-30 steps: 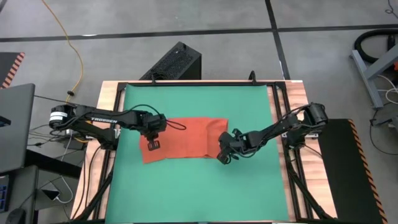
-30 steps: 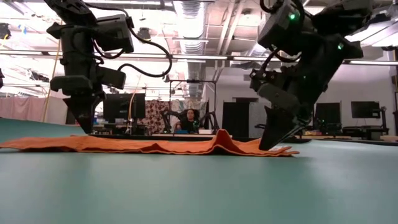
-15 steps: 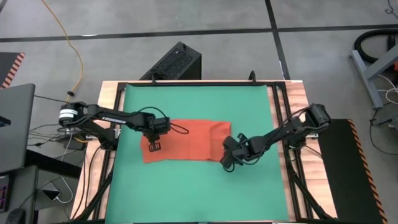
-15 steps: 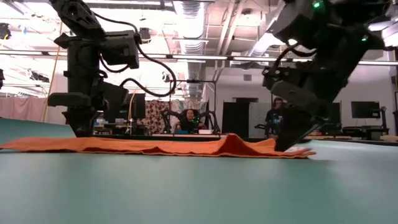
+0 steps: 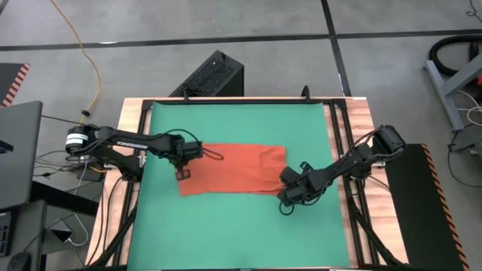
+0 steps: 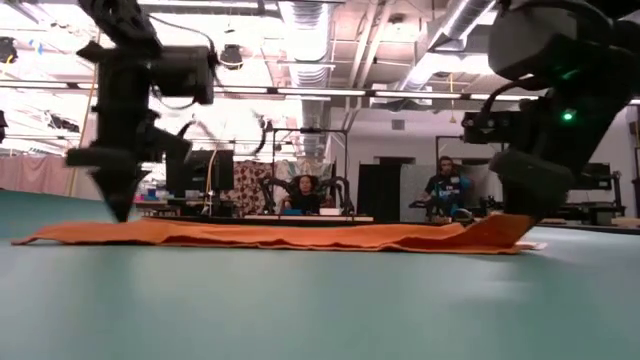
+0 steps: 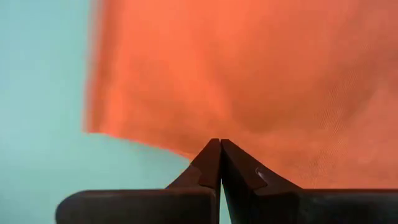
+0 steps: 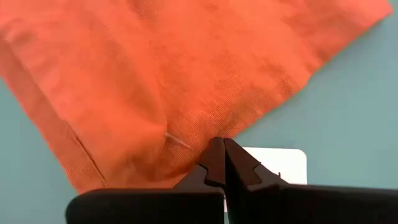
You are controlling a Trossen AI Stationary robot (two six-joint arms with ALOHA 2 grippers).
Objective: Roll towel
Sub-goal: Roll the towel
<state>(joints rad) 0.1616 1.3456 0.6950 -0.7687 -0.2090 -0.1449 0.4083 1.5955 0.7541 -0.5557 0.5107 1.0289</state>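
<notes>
The orange-red towel [image 5: 230,169] lies spread flat across the middle of the green table [image 5: 241,120], long side running left to right. It also shows in the low view [image 6: 270,235]. My left gripper [image 5: 183,173] is shut, its tip over the towel's left edge. My right gripper [image 5: 286,199] is shut on the towel at its near right corner, beside the small white tag [image 8: 277,165]. My left gripper points down at the towel's left edge; I cannot tell whether it touches the cloth. My right gripper pinches the towel's edge [image 8: 199,146] next to the white tag, between its two fingers, slanting down from the table's right. That end stands a little raised [image 6: 500,232]; the rest lies on the table.
Wooden rails [image 5: 340,150] run along the table's left and right sides. A black box [image 5: 215,75] sits beyond the far edge, and a laptop [image 5: 19,150] off the left side. People [image 6: 445,190] show in the room behind.
My right gripper has gone toward the table's right and near edges, shut on the towel's corner. The towel's right end has been drawn along with it, the hump near that end has flattened out, and the whole towel has slid a little to the right.
</notes>
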